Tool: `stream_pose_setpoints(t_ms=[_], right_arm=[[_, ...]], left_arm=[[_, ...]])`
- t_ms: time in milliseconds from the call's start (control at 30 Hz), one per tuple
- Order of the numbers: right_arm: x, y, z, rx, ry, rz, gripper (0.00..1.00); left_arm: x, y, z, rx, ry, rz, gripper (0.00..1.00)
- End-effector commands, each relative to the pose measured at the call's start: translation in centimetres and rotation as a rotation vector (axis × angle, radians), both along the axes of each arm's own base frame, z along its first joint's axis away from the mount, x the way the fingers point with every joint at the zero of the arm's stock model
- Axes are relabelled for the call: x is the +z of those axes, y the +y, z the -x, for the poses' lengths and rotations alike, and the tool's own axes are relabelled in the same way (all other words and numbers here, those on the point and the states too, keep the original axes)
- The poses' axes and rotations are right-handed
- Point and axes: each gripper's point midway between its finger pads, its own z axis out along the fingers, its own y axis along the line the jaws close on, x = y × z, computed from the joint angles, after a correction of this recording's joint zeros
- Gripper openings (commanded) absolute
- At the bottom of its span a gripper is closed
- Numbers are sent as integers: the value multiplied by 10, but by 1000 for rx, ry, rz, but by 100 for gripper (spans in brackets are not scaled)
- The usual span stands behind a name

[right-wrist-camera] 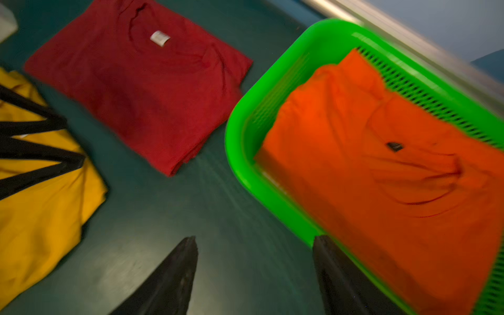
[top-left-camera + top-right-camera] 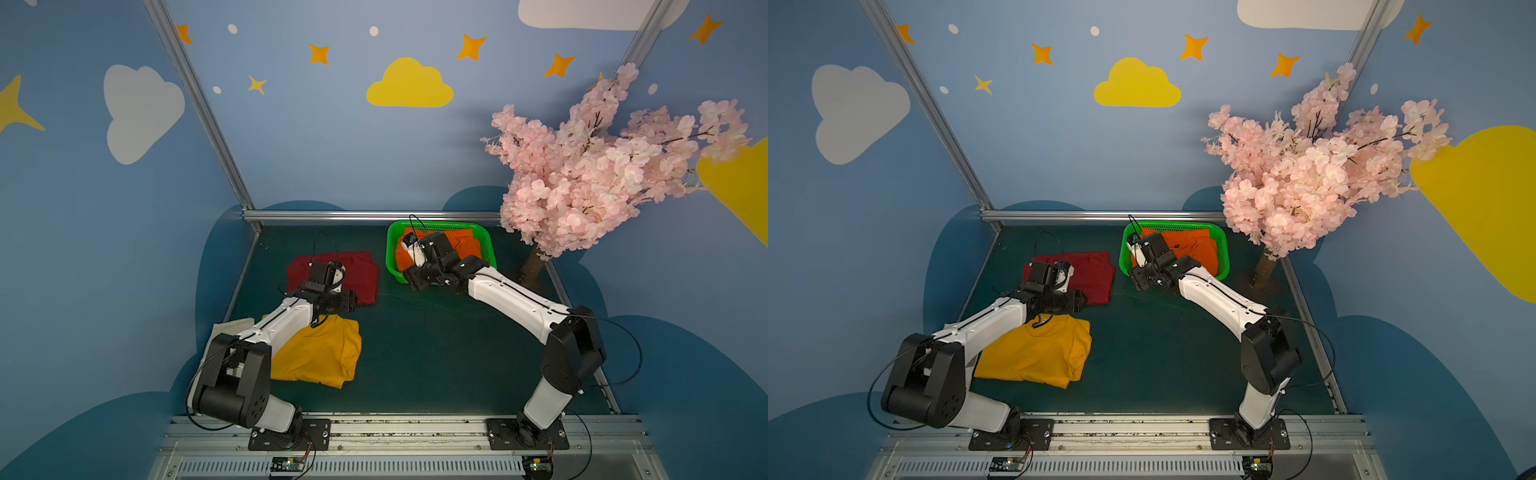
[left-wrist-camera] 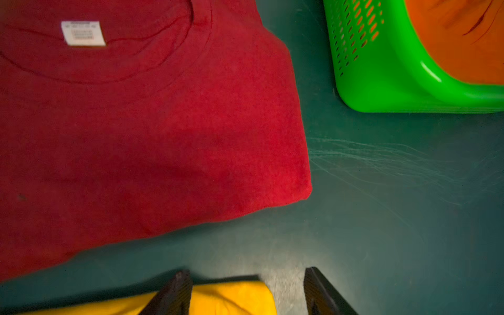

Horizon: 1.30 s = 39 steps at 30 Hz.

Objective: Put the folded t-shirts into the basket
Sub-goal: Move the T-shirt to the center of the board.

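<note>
Folded t-shirts, part sorted: an orange cotton tee (image 1: 381,177) lies flat in the bright green perforated plastic basket (image 1: 237,152) at the back of the dark green table mat (image 1: 218,218). A dark red folded tee (image 3: 152,131) and a mustard yellow folded tee (image 2: 320,353) lie on the mat to the basket's left. No pink tee shows in any view.

The left gripper (image 3: 246,274), jaws parted and empty, hangs over the near edge of the dark red tee. The cloth spreads away ahead of its fingertips, and the mustard tee lies just behind, partly under the forearm. The right gripper (image 1: 255,240), jaws spread and holding nothing, hovers at the basket's near left corner, one finger over the rim and the orange tee just beside it.

The likely hazards:
- A pinch that catches only the top layer would probably unfold the dark red tee as it lifts.
- The basket looks barely one shirt wide, so a trailing edge could catch on the rim or drape outside.
- The light plastic could slide if nudged.
- The right arm sits in the left arm's probable path to the basket.
</note>
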Motion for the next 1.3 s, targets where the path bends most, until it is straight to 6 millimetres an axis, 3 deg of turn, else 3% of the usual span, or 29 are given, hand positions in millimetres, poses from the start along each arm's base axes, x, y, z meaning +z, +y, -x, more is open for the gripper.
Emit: stream_pose_setpoints(t_ms=[0,133,333,467,567,700,800,933,1033,1067,1133,1267], right_arm=[[-13,6,38,2,156,-88,73],[-32,-9,58,-41,241,-80,73],[-56,-29,84,-67,320,-71,73],[-67,-41,93,-88,357,-78,73],[-73,-53,96,-124,393,-100,73],[-82,-82,94,-219,439,-136,73],[-87,-108,91,-319,467,-173,73],[-94,-148,85,-466,486,-242,73],[-95,-171,83,-545,485,-298,73],[-96,-176,83,-561,481,-311,73],[-94,-183,84,-580,463,-327,73],[-92,-165,87,-549,497,-396,75]], left_arm=[[-2,0,21,41,10,-14,70],[-31,-5,66,62,129,-61,71],[-54,1,122,106,169,-84,75],[-70,-9,144,106,215,-42,78],[-79,-31,153,86,236,27,78],[-85,-77,158,48,228,116,78],[-87,-127,160,-7,211,157,78],[-68,-221,159,-152,194,237,78],[-39,-268,157,-248,138,281,78],[-31,-273,155,-259,125,288,78],[-22,-264,149,-252,87,259,78],[-11,-217,134,-209,51,204,79]])
